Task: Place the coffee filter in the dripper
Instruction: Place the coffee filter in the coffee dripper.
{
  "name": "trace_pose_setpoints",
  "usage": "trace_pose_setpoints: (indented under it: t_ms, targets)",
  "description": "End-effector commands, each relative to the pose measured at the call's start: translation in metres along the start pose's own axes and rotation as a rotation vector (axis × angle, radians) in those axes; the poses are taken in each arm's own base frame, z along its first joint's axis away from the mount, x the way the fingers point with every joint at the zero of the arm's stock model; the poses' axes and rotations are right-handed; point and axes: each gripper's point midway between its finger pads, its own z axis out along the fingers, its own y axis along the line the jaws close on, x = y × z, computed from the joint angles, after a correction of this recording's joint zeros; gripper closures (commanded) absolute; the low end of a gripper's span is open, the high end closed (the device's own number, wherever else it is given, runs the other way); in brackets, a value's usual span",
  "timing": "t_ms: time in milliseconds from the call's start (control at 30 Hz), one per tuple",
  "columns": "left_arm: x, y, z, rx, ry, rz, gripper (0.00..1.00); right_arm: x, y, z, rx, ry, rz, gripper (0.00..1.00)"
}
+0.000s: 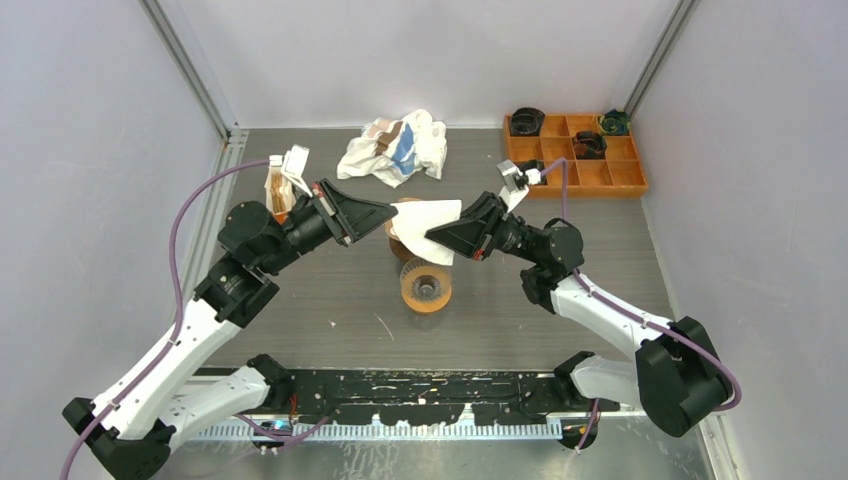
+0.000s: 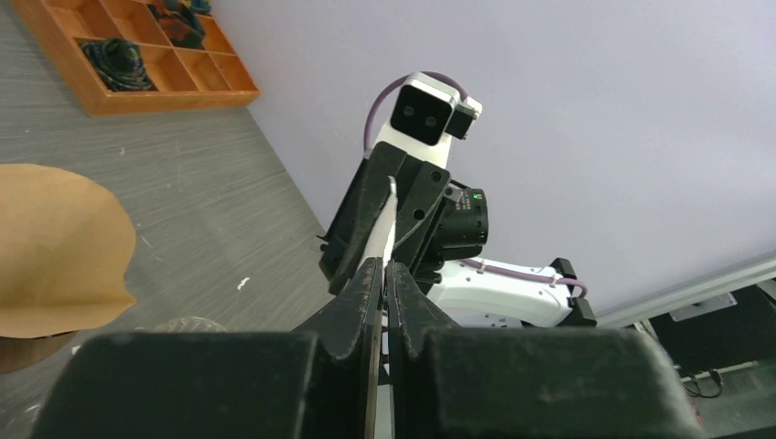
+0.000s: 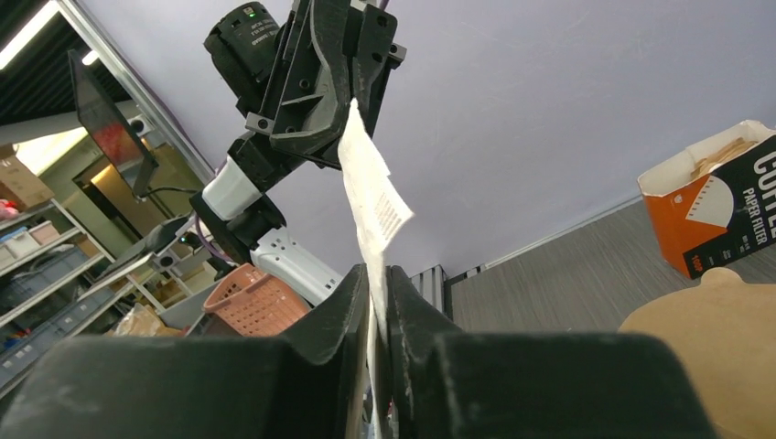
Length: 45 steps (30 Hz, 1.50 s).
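A white paper coffee filter [image 1: 428, 221] is held in the air between both grippers, above the table's middle. My left gripper [image 1: 392, 213] is shut on its left edge; in the left wrist view the gripper [image 2: 383, 265] pinches the thin sheet [image 2: 390, 215] edge-on. My right gripper [image 1: 432, 237] is shut on its lower right part; in the right wrist view the gripper [image 3: 377, 273] clamps the filter [image 3: 371, 192]. The orange dripper [image 1: 426, 286] stands on the table just below and in front of the filter.
A brown filter [image 1: 400, 238] lies under the held filter, also in the left wrist view [image 2: 55, 247]. A filter box [image 1: 279, 190] stands at the left, a crumpled white bag [image 1: 395, 148] at the back, and an orange compartment tray [image 1: 612, 176] at the back right.
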Motion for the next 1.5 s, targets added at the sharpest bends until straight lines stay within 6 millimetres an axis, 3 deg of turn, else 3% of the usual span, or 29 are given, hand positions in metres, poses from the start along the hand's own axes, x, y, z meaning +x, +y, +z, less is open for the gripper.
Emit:
trace_pose_setpoints:
  t_ms: [0, 167, 533, 767, 1000, 1467]
  targets:
    - [-0.01, -0.001, -0.008, -0.012, -0.058, 0.075, 0.9, -0.01, 0.011, -0.002, -0.032, -0.031, -0.034, 0.86]
    - [-0.013, 0.012, -0.015, -0.082, -0.082, 0.117, 0.76, -0.013, 0.008, -0.004, -0.019, -0.043, -0.01, 0.99]
    - [-0.008, 0.038, -0.026, -0.173, -0.097, 0.171, 0.57, -0.014, 0.002, -0.006, -0.001, -0.058, 0.028, 0.99]
    - [0.004, 0.046, -0.021, -0.166, -0.053, 0.154, 0.55, -0.014, 0.001, -0.006, -0.007, -0.061, 0.04, 0.99]
    - [0.011, 0.042, -0.017, -0.123, -0.024, 0.135, 0.55, -0.012, -0.002, -0.006, -0.009, -0.062, 0.054, 0.99]
    - [0.012, 0.038, -0.018, -0.1, -0.025, 0.127, 0.55, -0.01, -0.005, -0.006, -0.005, -0.064, 0.064, 0.99]
